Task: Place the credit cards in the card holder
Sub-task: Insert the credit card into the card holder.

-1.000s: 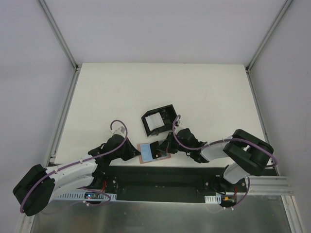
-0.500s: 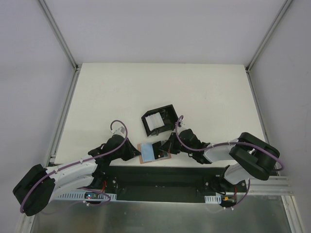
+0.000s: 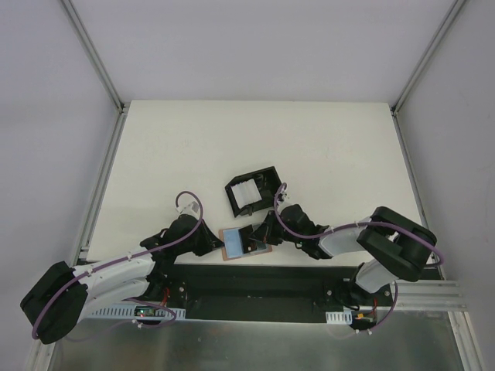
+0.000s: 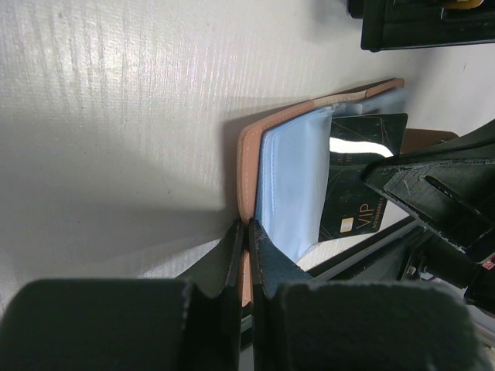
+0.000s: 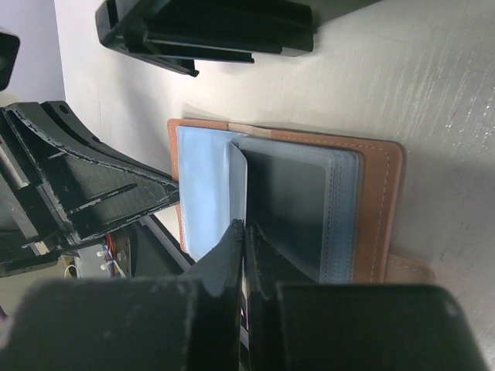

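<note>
The tan card holder (image 3: 232, 243) lies open near the table's front edge, its pale blue sleeve pages (image 4: 292, 189) showing. My left gripper (image 4: 247, 226) is shut on its tan left edge (image 4: 247, 151). From the right, my right gripper (image 5: 244, 226) is shut on a dark credit card (image 4: 360, 185) with VIP lettering. The card's far side is tucked behind a raised sleeve page (image 5: 236, 182). From above, the left gripper (image 3: 216, 242) and the right gripper (image 3: 260, 236) flank the holder. The holder's tan cover (image 5: 380, 201) lies flat.
A black box frame with white pieces (image 3: 251, 191) stands just behind the holder, close to the right gripper, and shows in the wrist views too (image 5: 209, 27). The black base rail (image 3: 247, 278) runs right along the holder's near side.
The right arm's elbow swung out to the right half a second ago and has come back. Both grippers stay shut at the holder, which has barely shifted.
</note>
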